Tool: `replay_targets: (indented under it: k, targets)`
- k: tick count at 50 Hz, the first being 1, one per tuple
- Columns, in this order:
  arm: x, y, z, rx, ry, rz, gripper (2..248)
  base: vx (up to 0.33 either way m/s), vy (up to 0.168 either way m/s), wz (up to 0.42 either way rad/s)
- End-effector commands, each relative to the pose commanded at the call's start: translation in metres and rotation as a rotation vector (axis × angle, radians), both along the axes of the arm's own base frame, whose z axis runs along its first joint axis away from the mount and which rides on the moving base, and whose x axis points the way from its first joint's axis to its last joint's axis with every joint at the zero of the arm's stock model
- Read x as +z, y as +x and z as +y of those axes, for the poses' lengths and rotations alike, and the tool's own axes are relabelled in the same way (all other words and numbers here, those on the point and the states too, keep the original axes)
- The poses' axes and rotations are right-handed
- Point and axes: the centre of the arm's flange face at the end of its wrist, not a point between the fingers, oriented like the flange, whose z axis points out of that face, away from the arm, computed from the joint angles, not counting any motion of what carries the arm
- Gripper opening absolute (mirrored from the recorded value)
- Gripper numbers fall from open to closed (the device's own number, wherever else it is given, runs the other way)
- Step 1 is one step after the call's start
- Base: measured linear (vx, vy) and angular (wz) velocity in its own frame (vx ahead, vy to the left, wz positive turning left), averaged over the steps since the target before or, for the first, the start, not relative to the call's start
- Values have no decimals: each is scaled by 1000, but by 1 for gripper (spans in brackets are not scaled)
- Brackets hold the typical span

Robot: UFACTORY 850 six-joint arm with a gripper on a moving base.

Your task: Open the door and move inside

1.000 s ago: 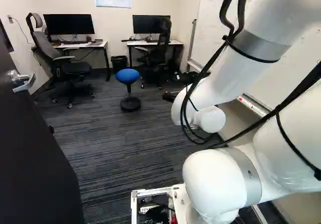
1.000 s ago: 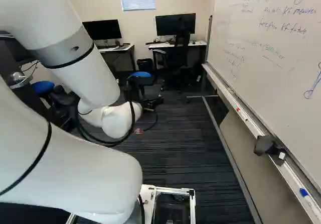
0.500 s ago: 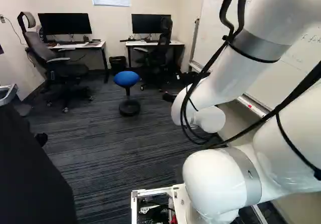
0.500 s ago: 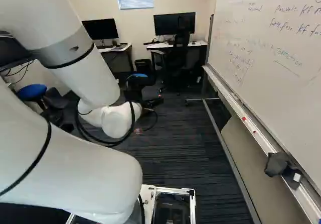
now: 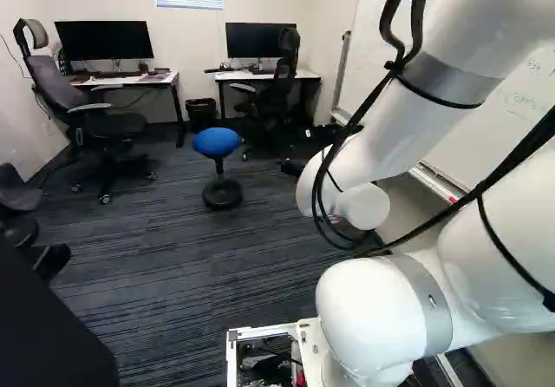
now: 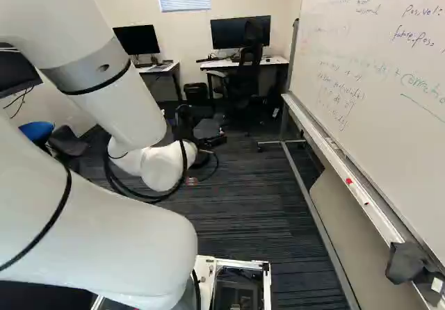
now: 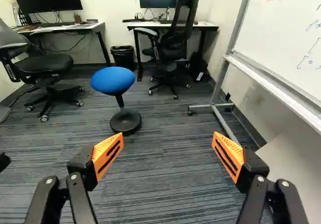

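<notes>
Door (image 5: 43, 335), probably dark panel low at left of left base view, could scrape base (image 5: 260, 330) on leftward swing. Claw (image 7: 168, 144) spread, empty. Driving ahead could bump blue stool (image 7: 113, 80); veering right, arm (image 5: 390, 135) could clip whiteboard (image 6: 375, 67).

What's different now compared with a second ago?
The base has moved forward, farther into the room. The door has slid back towards the left base view's lower left corner, its handle now out of sight; whether it swung too, I can't tell. The arm kept its pose, and the blue stool stayed put.
</notes>
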Motion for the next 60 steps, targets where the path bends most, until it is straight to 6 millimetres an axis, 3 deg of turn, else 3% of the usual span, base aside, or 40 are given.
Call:
replay_targets:
  k: [60]
  targets:
    - [0, 0, 0, 0, 0, 0, 247, 192, 14, -13]
